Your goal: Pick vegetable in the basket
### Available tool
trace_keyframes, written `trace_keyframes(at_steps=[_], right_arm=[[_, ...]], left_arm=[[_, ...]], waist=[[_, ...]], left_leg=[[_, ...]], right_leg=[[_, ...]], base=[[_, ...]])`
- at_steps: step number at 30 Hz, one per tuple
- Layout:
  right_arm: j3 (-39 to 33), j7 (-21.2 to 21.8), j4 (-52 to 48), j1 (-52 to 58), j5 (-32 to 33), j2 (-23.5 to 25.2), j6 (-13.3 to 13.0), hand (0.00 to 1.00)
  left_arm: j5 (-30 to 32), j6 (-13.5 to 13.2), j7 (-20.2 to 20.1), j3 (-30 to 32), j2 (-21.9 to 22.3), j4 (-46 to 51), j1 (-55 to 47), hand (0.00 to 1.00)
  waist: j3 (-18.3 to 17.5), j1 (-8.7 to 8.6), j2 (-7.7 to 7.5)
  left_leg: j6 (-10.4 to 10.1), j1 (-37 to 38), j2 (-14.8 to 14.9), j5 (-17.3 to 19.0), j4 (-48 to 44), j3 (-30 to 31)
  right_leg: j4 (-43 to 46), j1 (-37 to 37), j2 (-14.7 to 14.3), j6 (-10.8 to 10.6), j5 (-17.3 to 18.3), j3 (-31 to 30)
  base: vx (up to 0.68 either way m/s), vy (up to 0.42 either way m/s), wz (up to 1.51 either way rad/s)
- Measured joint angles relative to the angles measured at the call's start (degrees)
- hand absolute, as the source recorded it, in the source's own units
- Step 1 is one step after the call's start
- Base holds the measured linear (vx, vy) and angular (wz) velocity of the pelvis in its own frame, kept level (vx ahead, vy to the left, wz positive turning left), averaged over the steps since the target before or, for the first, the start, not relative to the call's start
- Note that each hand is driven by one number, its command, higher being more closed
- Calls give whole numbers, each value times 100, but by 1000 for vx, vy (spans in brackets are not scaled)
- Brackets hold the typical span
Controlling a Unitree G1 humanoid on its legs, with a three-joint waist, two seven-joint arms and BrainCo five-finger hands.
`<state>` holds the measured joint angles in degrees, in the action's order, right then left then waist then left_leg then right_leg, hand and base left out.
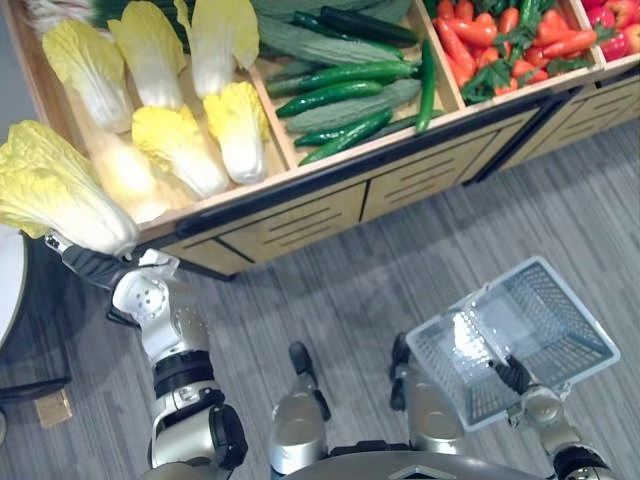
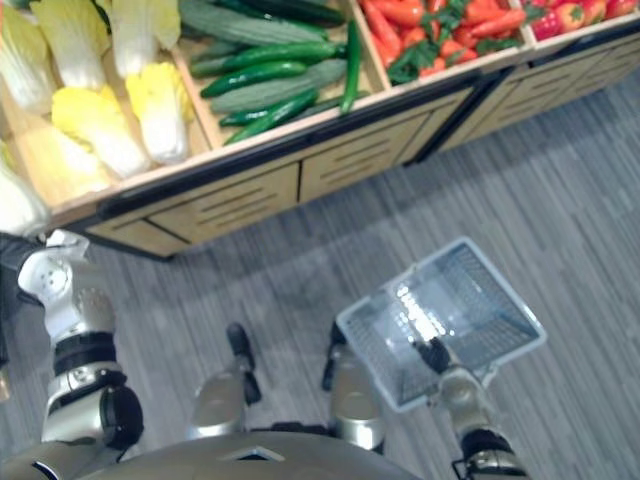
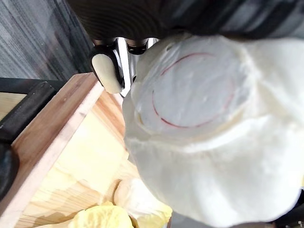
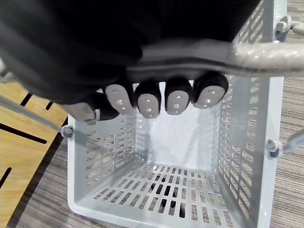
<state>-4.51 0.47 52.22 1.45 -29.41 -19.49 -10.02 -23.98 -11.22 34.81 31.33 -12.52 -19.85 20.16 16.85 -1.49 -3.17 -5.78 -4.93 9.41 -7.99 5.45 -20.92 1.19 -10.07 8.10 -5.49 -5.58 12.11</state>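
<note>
My left hand (image 1: 96, 266) is shut on a large pale yellow napa cabbage (image 1: 52, 190), held over the left end of the wooden stand (image 1: 300, 215). In the left wrist view its white cut base (image 3: 194, 99) bulges past my fingers (image 3: 108, 71), which curl round it. My right hand (image 1: 515, 374) is shut on the grey handle (image 4: 223, 53) of a light grey plastic basket (image 1: 562, 312), which hangs tilted over the floor at lower right. The right wrist view looks down into the basket (image 4: 237, 142), and nothing lies in it.
The stand's compartments hold more napa cabbages (image 1: 180, 150), cucumbers (image 1: 345, 95), and red peppers with greens (image 1: 510, 45). Slatted wooden panels (image 1: 300, 225) run along its front. Grey plank floor (image 1: 400, 260) lies between the stand and the basket. A white round edge (image 1: 8, 285) shows at far left.
</note>
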Motion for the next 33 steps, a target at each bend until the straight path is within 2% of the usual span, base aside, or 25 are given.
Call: trace_keyframes(at_steps=[6,11,19,22,27,33], right_arm=[[-11,-4,-3,41,-5,23,2,100],[-6,1,-85,149,-207,26,3,100],[8,22,-484,285,-220,0,4,100],[45,141,-711,331,-229,-172,-9,100],[42,169,-859,268,-438,-590,-44,100],[40,235,-1049,-78,-437,-1235,-26,100]], left_arm=[[-423,-176,-32,-40,169,222,-54,100],[-729,-245,-205,-238,251,356,-254,100],[-735,-257,-384,-552,314,804,-686,100],[-733,-254,-439,-760,335,904,-800,100],[-665,-206,-685,-1244,339,1001,-939,100],[-435,-40,-1060,-1875,347,1009,-1086,100]], waist=[[-43,2,-6],[-286,-15,-3],[-381,-27,-13],[-402,-14,-24],[-494,-21,-31],[-521,-164,-9]], left_leg=[[-4,9,-5,3,0,18],[-1,21,4,2,-1,38],[-48,131,3,67,29,-59],[-55,204,-5,86,33,-175],[-55,285,-27,136,32,-348],[-25,450,-69,212,35,-672]], right_leg=[[-30,32,2,-9,-6,14],[-28,52,-11,-7,-4,37],[-108,137,-13,-38,18,-50],[-122,140,-14,-108,-31,-171],[-245,156,-20,-95,-145,-345],[-321,148,-23,-140,-199,-663]], base=[[22,4,1],[44,2,1],[-2,11,-5],[13,13,-17],[32,12,-18],[37,7,-23]])
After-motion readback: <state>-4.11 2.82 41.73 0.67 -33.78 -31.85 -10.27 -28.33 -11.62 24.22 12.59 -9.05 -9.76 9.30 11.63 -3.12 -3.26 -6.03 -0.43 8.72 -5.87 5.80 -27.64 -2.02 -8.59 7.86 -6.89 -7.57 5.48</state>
